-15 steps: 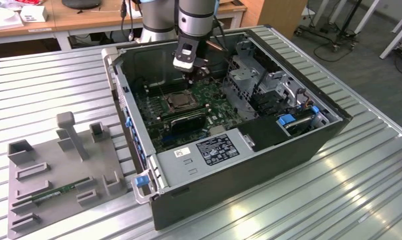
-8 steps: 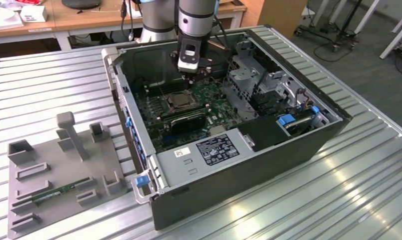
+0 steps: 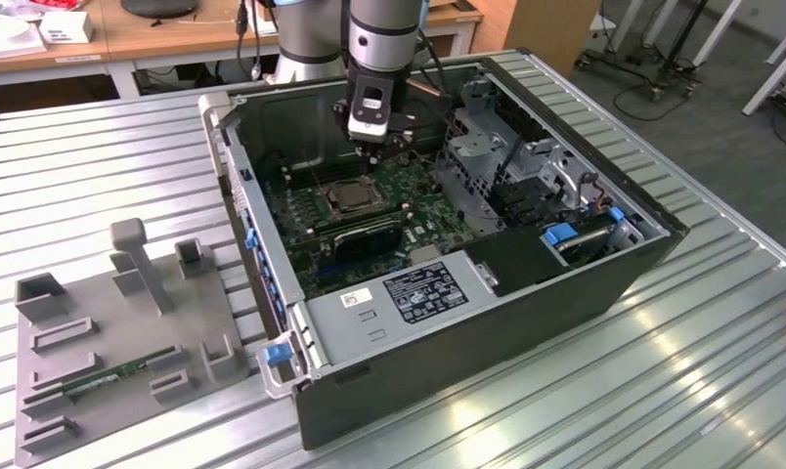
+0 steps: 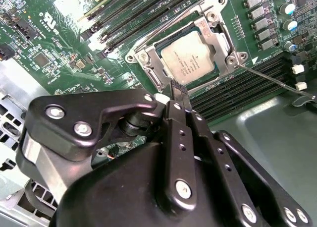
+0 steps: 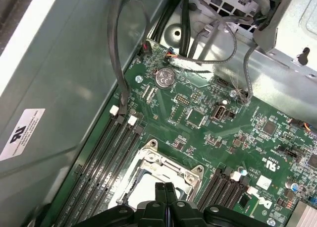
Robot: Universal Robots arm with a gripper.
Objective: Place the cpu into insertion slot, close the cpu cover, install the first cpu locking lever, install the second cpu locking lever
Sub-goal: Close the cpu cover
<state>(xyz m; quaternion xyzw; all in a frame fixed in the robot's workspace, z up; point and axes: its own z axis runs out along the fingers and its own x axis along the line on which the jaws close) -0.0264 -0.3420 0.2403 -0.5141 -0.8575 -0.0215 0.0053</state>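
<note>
Already the cpu (image 4: 190, 63) is sitting flat in the insertion slot (image 4: 140, 57) with the cpu cover (image 4: 212, 32) lying down around it, so we are judging the work to be at the levers; one thin lever (image 4: 277, 82) is sticking out loose. We are seeing the arm reaching straight down into the computer case (image 3: 563, 293), its gripper (image 4: 179, 90) pinched together, holding nothing, hovering just beside the cover's edge.
</note>
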